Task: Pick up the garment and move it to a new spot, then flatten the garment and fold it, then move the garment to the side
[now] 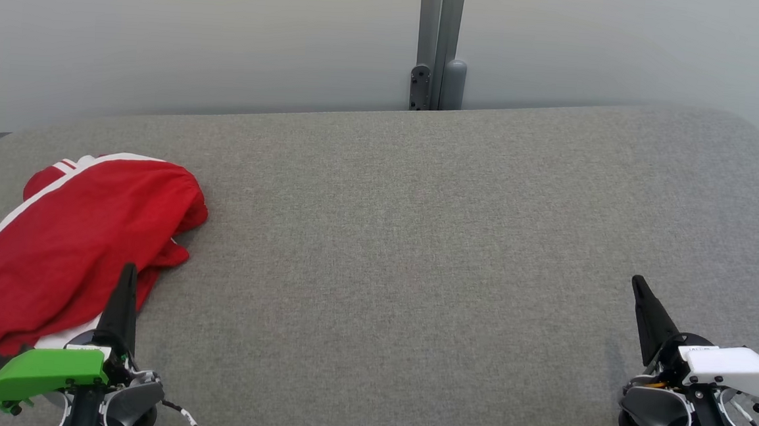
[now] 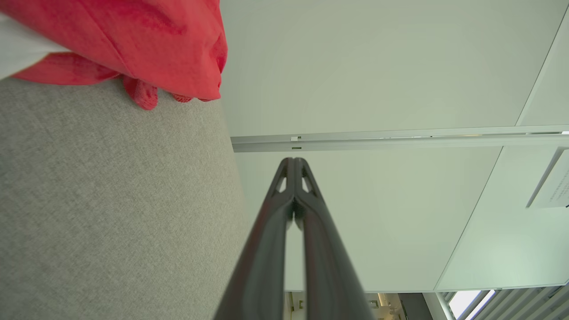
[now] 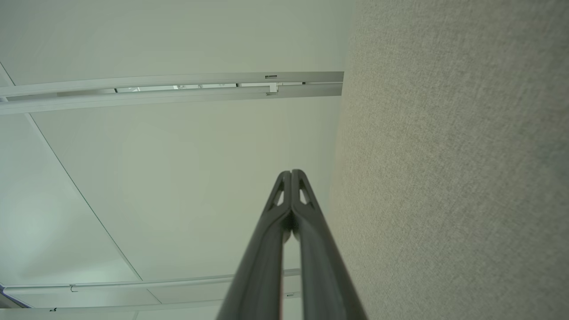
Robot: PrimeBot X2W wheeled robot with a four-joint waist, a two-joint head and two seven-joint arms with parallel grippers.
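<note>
- The left gripper has its two dark fingers pressed together from the tips down and pinches nothing. In the left wrist view the left gripper shows the same closed tips against the pale wall.
- In the head view its fingers cross the near right edge of the red garment. I cannot tell from there whether they touch the cloth. In the wrist view the garment lies apart from the fingers, off to the upper left.
- The right gripper is closed as well and holds nothing. In its own wrist view the right gripper has its tips meeting beside the grey surface.
- A green cover sits on the left wrist and a white cover on the right. A small dark mark on the white one is too small to read.
- A sign hangs on the far wall panel in the left wrist view, and its lines of print are too small to read.
- The garment, red with white stripes, lies bunched at the left end of the grey surface, close to the rounded far-left corner and running off the left edge of the head view.
- The far edge of the surface runs along a pale wall, with a grey post behind its middle.
- A wide stretch of grey fabric lies between the garment and the right gripper, well apart from each other.
</note>
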